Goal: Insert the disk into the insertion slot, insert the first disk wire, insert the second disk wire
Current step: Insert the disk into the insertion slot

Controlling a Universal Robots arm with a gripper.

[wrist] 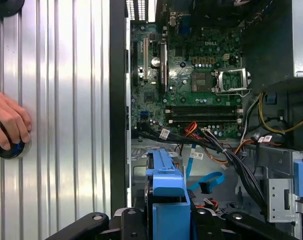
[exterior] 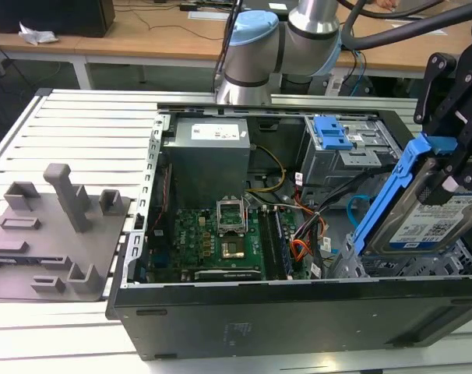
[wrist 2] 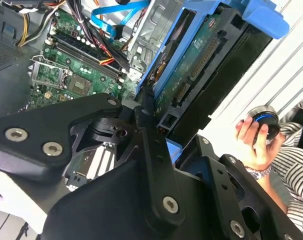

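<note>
The disk [exterior: 423, 214] hangs tilted just above the insertion slot [exterior: 411, 267], its lower edge dipping toward the slot, not yet seated. We judge that, lowered at this angle, it could catch the insertion slot's rim and jam, or pinch the second disk wire [exterior: 351, 205] lying just beside the slot. The gripper [exterior: 448, 178] is clamped on the disk's raised end, carrying its whole weight.
</note>
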